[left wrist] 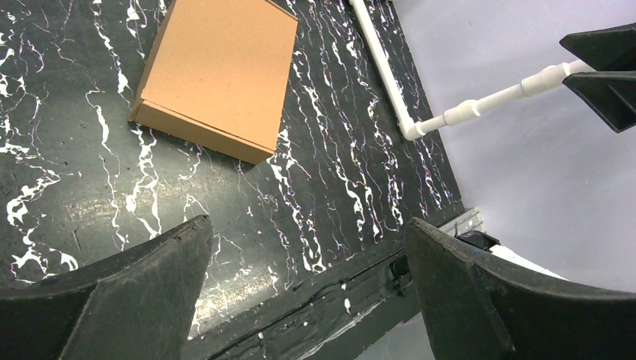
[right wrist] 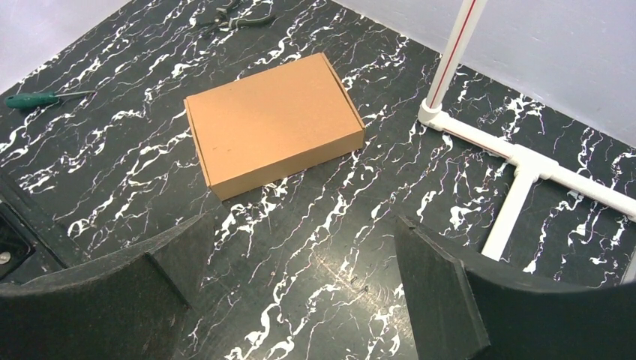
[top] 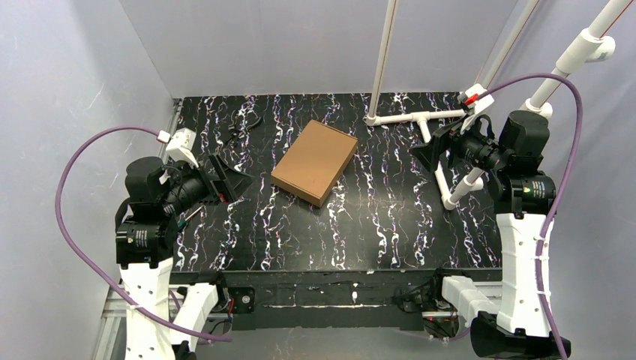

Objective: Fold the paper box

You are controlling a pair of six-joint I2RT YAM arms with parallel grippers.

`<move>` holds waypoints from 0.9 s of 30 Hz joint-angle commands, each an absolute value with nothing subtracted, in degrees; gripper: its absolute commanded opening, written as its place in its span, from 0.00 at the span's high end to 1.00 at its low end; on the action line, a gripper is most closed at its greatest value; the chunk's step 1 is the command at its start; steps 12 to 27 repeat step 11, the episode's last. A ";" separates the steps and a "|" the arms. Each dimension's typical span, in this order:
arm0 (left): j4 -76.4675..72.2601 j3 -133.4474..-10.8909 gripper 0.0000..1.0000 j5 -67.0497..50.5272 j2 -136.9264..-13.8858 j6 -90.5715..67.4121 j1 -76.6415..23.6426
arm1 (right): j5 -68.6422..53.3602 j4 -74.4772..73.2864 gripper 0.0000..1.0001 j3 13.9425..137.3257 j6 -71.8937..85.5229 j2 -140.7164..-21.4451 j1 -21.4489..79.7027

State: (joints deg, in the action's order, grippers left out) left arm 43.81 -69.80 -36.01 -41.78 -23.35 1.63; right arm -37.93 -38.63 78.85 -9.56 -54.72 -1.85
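At the near edge, the two arms stood at either side of the black marbled table [top: 390, 225]. The left gripper [left wrist: 307, 240] was spread wide and held nothing, its dark fingers [left wrist: 135, 292] framing only bare tabletop. The right gripper [right wrist: 298, 232] was equally wide and equally empty. Both were well apart from the work. A green-handled screwdriver [right wrist: 34, 99] lay near the table's left side.

Further in, around the middle of the table, the paper box [top: 315, 161] lay flat and turned at an angle. Its lid was down and its walls were up, so the folding looked finished or nearly so. No loose flap showed in any view.

It probably handled as a light, fairly stiff shell: brown cardboard with smooth faces that could slip under the pads, and thin walls that would dent if squeezed hard. Its broad top looked too wide for either jaw, so the low side wall or a corner seemed the best place to pinch, with the other arm steadying the opposite edge.

At the far right stood a white pipe frame [top: 420, 118].
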 commanded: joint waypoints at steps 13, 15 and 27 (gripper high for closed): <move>44.21 -69.43 0.02 -36.24 -41.84 -22.24 1.32 | -40.47 -36.55 0.02 79.19 -8.43 -53.34 -3.25; 44.21 -69.43 0.02 -36.24 -41.84 -22.24 1.32 | -40.47 -36.55 0.02 79.19 -8.43 -53.34 -3.25; 44.21 -69.43 0.02 -36.24 -41.84 -22.24 1.32 | -40.47 -36.55 0.02 79.19 -8.43 -53.34 -3.25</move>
